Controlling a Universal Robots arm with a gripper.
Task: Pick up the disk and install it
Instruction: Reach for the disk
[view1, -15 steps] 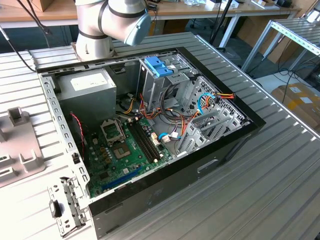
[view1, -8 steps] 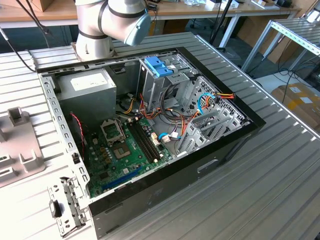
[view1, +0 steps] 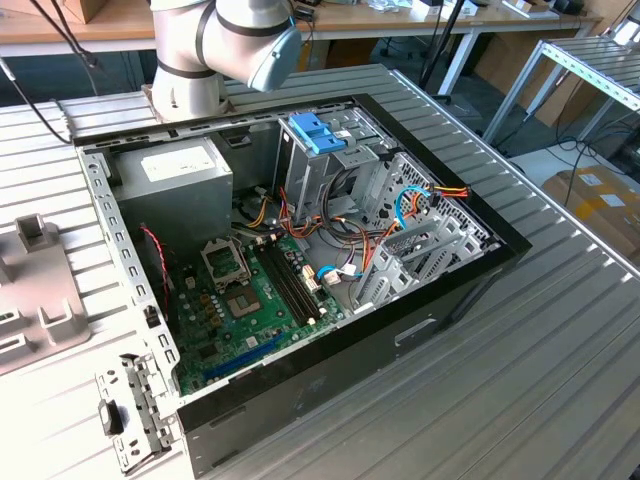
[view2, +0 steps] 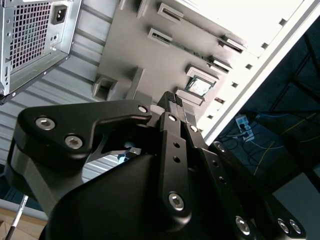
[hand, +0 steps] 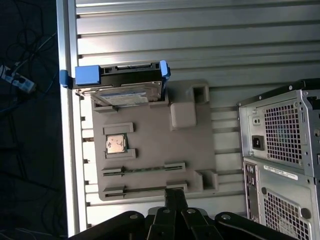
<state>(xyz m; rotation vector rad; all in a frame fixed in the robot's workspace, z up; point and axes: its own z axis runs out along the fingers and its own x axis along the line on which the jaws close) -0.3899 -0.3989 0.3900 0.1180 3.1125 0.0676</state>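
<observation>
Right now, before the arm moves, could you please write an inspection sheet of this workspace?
Surface: ribbed metal table, bearing an open computer case and a grey fixture tray.
Job's things: blue-framed disk rests at one end of the tray, not held.
Clutter: processor chip in a tray pocket; metal bracket on the table beside the case.
Gripper: gripper shut, empty, apart from the disk.
Cables: coloured wires inside the case; cords on the floor.
Surroundings: workbenches, cardboard box.
</observation>
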